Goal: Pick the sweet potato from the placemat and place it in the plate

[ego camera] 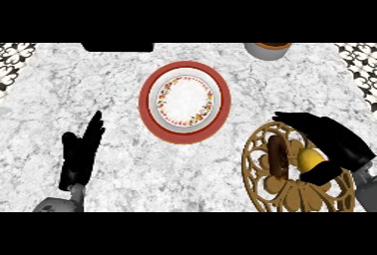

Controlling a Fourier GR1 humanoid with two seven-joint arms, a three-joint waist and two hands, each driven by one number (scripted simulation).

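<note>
Open right robot hand (329,140) hovers; sweet potato (278,157) just to its left, likely stiff and light, best pinched mid-length

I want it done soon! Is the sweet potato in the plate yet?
Out. The sweet potato lies on the placemat; the plate is empty.

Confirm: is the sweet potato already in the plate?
No, the sweet potato lies on the placemat, apart from the plate.

A grey-white marbled worktop (110,124) fills the view. Black-and-white patterned tiling (13,60) shows at both upper corners, and a grey pot (265,51) stands at the far edge.
</note>
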